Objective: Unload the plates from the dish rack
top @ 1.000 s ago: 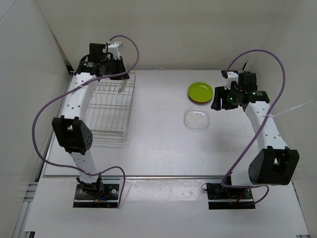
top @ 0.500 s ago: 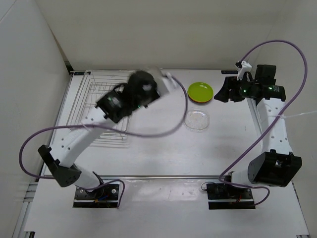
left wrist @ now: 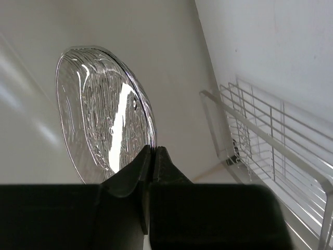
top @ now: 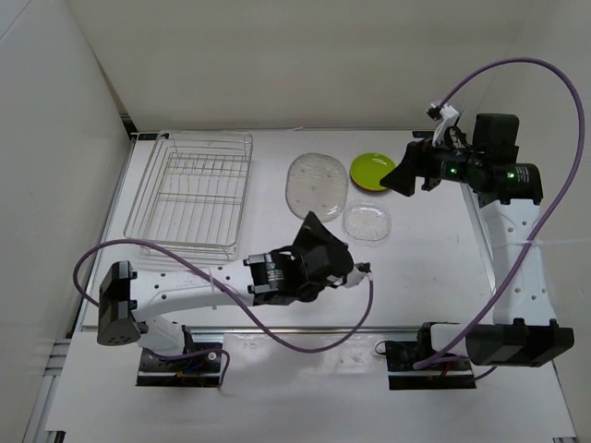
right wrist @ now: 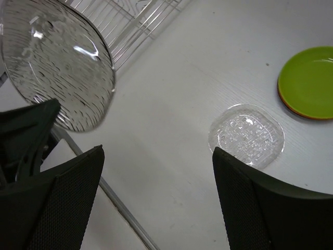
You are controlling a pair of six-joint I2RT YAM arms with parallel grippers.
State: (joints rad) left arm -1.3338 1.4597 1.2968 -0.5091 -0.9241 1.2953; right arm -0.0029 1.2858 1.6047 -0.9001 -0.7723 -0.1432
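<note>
My left gripper (top: 312,221) is shut on the rim of a large clear glassy plate (top: 317,185) and holds it tilted above the table, right of the dish rack (top: 194,198). In the left wrist view the pads (left wrist: 162,156) pinch the clear plate's (left wrist: 101,120) lower edge. The rack holds no plates. A lime green plate (top: 373,170) lies on an orange plate (top: 362,188) at the back. A smaller clear plate (top: 367,222) lies in front of them. My right gripper (top: 404,175) is open and empty, raised beside the green plate. The black plate is out of view.
The right wrist view shows the held clear plate (right wrist: 57,67), the small clear plate (right wrist: 247,135), the green plate (right wrist: 307,78) and the rack's corner (right wrist: 130,21), with my right gripper (right wrist: 157,151) above bare table. White walls enclose the table. The rack's wires (left wrist: 270,140) are left of my left gripper.
My left arm has swung from the far end of the rack out over the table's middle and now holds the large clear plate. My right gripper has risen and turned toward it.
</note>
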